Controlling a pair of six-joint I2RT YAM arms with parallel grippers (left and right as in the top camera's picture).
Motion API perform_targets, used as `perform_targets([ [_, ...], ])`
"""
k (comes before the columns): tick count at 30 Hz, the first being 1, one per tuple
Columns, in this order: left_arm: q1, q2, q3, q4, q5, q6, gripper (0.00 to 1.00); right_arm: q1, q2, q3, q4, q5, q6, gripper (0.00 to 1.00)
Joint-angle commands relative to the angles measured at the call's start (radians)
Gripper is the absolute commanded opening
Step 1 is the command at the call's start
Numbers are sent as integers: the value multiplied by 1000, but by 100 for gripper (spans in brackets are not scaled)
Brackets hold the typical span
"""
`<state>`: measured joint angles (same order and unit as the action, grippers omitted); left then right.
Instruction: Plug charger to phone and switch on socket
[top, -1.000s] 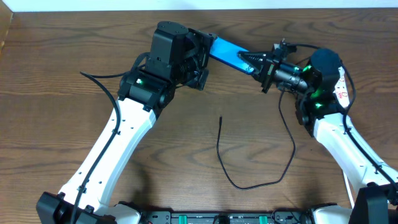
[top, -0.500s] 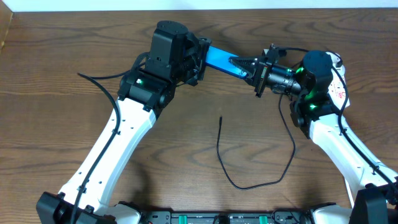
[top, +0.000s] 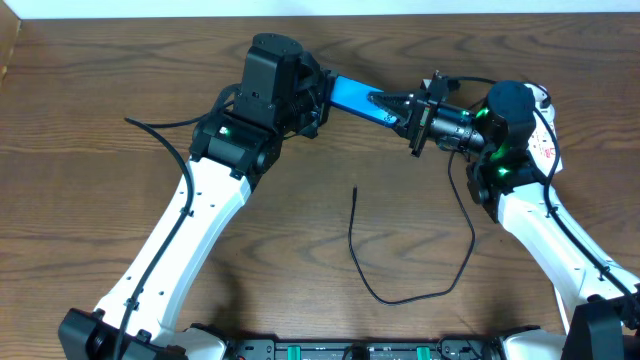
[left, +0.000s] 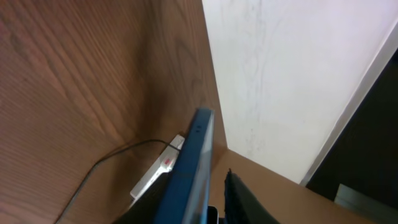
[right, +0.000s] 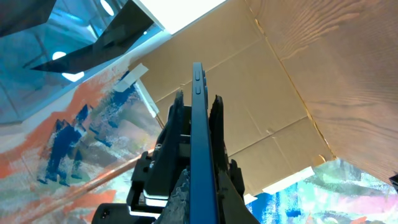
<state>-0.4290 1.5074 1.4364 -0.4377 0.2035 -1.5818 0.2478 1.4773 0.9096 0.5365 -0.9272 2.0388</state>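
Observation:
The phone (top: 352, 96), blue-screened, hangs above the table's far side, held edge-on between both arms. My right gripper (top: 402, 106) is shut on its right end; in the right wrist view the fingers (right: 214, 124) clamp the thin phone (right: 200, 143). My left gripper (top: 318, 100) straddles the left end. In the left wrist view the phone (left: 189, 168) lies between the jaws with a gap to the right finger (left: 239, 196). The charger (top: 352, 240) lies loose on the wood, tip pointing away. The socket (top: 547, 140) is mostly hidden under the right arm; the socket (left: 160, 175) also shows beyond the phone.
The table's far edge meets a white wall (top: 400, 7) just behind the phone. The charger cable loops from mid-table to the right and up toward the right arm (top: 520, 215). The left arm (top: 200, 220) crosses the table's left half.
The left jaws have narrowed around the phone's left end. The right gripper, with the phone, shifted slightly left and then held still. The charger has not moved.

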Motion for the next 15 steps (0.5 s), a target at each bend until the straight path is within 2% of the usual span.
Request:
perform_targets([
  [1,0,-3,-6,5,-14,3,23,3,-5,19,27,-27,11,1],
  [4,0,-4,-6,6,-14,7,19,3,-5,19,56,-26,11,1],
  [7,0,-3,-6,5,-14,14,9,3,-5,19,59,-26,11,1],
  [11,0,-4,-6,6,-14,18,8,3,-5,19,59,-26,10,1],
  [13,0,-3,-6,6,-14,22,7,3,-5,19,58,-26,10,7],
  [15,0,-3,-6,6,-14,37,8,3,-5,19,58,-26,6,20],
])
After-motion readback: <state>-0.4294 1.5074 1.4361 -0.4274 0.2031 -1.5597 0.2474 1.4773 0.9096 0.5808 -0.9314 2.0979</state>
